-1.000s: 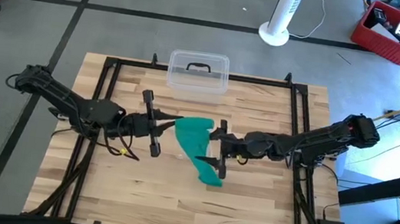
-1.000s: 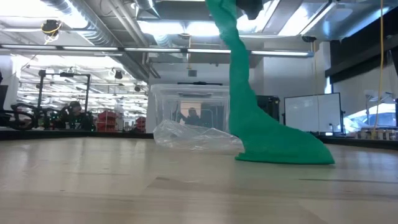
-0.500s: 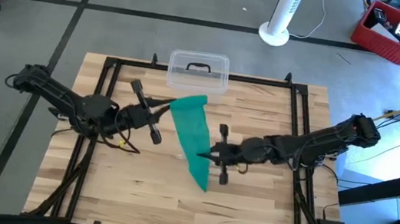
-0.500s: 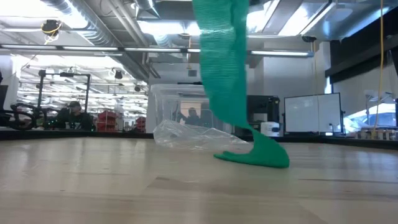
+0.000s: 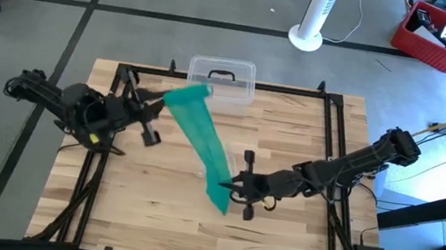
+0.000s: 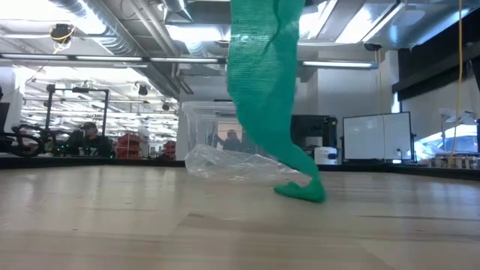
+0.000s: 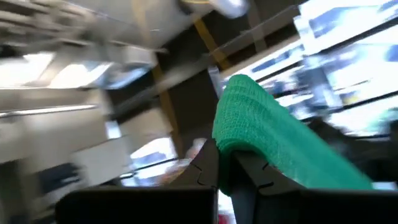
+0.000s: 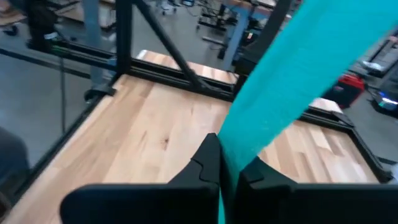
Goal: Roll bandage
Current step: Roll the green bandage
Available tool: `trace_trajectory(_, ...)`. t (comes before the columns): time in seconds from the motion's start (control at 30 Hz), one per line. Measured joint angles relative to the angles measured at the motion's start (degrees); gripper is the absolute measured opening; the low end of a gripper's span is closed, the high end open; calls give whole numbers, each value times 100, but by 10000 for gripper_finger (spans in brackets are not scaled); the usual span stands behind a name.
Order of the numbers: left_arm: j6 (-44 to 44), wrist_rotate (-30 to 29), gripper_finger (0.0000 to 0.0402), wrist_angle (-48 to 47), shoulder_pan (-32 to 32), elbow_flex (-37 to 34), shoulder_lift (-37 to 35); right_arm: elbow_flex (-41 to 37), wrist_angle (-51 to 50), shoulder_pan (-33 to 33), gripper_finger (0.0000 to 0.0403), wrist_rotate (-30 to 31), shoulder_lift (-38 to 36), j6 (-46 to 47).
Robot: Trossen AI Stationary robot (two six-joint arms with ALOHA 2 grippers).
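With the bandage (image 5: 203, 144) stretched above the counter (image 5: 277, 236) between the right hand (image 5: 231, 191), clamped partway along it, and the raised left hand (image 5: 153, 99), clamped on its far end, slippage under tension was judged likely.

In the low view the bandage (image 6: 266, 97) runs off the top edge, so neither gripper holding it shows there. The left wrist view is motion-blurred: beyond the left gripper (image 7: 225, 171) the room is only smeared streaks. In the right wrist view the strip leaves the frame above the right gripper (image 8: 227, 167), hiding its far end.
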Motion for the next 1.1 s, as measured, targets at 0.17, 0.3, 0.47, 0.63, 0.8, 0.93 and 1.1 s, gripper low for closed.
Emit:
trace_trajectory(0.17,-908,465,5,-1142,-221,34,2,-2,-50,-232,7,53,4,19)
trace_trajectory(0.3,-1310,452,5,-1877,-243,36,48,-2,-73,-480,33,58,4,236)
trace_trajectory(0.47,-1427,416,5,-1964,-233,36,186,-3,-130,-699,132,-188,-13,483)
trace_trajectory(0.63,-1299,340,5,-1951,-236,35,188,572,-1713,-667,228,-291,-345,608)
trace_trajectory(0.8,-1158,-34,5,-1943,-226,36,186,652,-2446,-556,273,-553,-421,1482)
trace_trajectory(0.93,-1160,-36,5,-1947,-196,35,205,-23,-978,-485,271,-333,-234,1109)
trace_trajectory(1.1,-1269,17,5,-2005,-203,34,210,-729,1040,-812,252,-125,167,602)
